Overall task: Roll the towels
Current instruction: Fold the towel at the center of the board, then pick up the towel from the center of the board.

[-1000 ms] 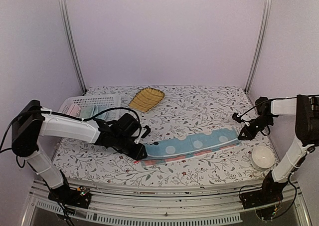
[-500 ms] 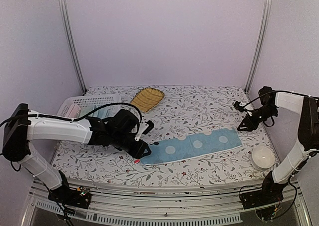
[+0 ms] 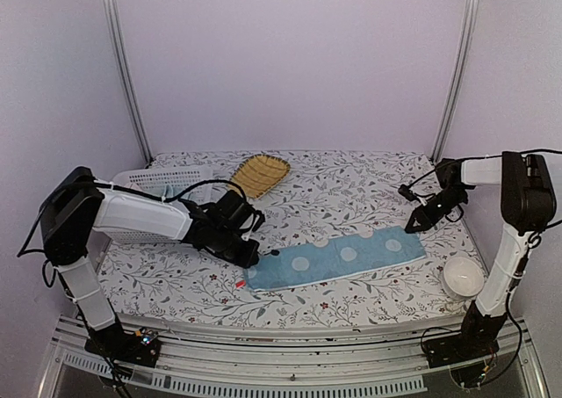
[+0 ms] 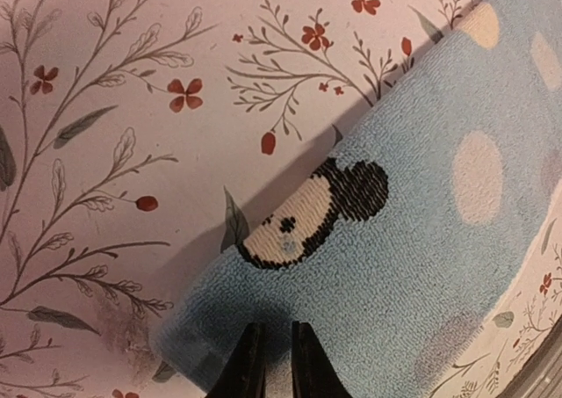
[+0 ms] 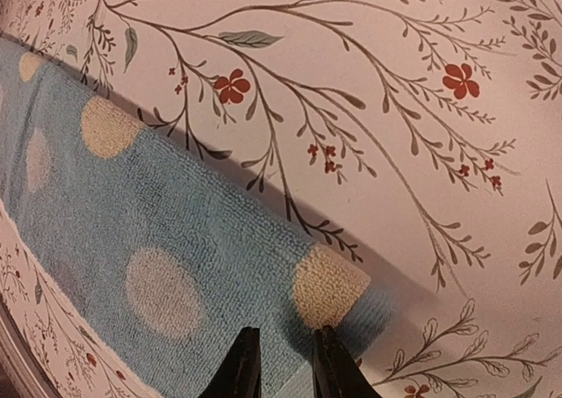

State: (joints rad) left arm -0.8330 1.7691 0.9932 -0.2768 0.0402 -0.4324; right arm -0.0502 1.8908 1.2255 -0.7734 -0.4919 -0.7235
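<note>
The printed towel [image 3: 338, 257] lies flat as a long, folded light-blue strip with pale dots, across the front middle of the table. My left gripper [image 3: 255, 259] hovers at its left end. In the left wrist view the jaws [image 4: 272, 328] are nearly together and empty above the towel [image 4: 421, 240], beside a dark cartoon print [image 4: 312, 209]. My right gripper [image 3: 411, 226] is at the towel's far right corner. In the right wrist view its jaws [image 5: 285, 332] stand slightly apart and empty over the towel [image 5: 176, 222]. The plain towel is not clearly visible.
A white basket [image 3: 145, 181] stands at the back left, partly behind my left arm. The yellow leaf-shaped tray [image 3: 259, 174] lies at the back middle. A white bowl [image 3: 461, 277] sits at the front right. Metal posts frame both sides.
The towel's pink near edge has been covered by the blue layer. My left gripper has drawn back slightly from the left end. My right gripper has moved left to the right corner.
</note>
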